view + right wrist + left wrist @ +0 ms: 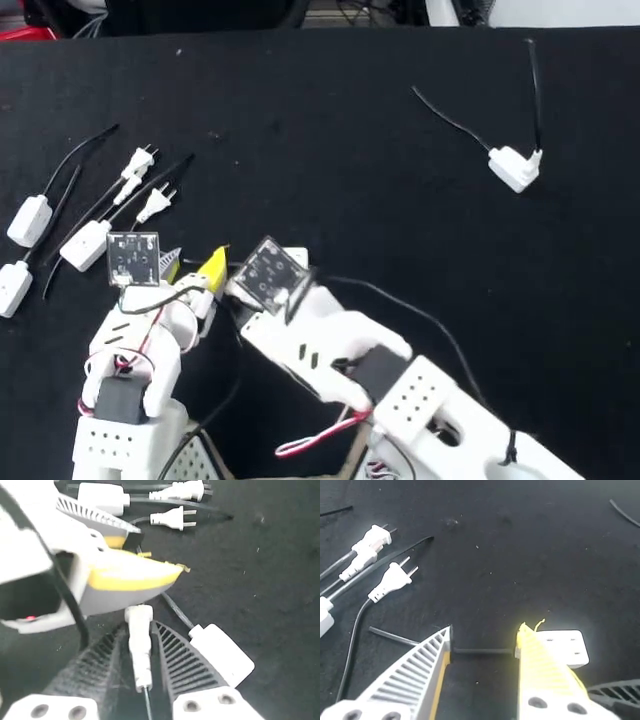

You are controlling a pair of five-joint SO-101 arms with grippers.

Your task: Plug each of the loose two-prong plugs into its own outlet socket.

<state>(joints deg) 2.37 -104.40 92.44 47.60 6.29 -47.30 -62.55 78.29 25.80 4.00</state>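
Observation:
My right gripper is shut on a white two-prong plug; the plug's front end sits right under the yellow finger of the left gripper. A white outlet socket on a black cable lies just beside it on the black mat. My left gripper stands open, its grey and yellow fingers either side of a thin black cable, with the same socket next to the yellow finger. In the high view the two grippers meet near the table's front left. Loose plugs lie further left.
Three white sockets with black cables lie at the far left, beside the loose plugs. Another white socket with its cable sits at the back right. The black mat is open in the middle.

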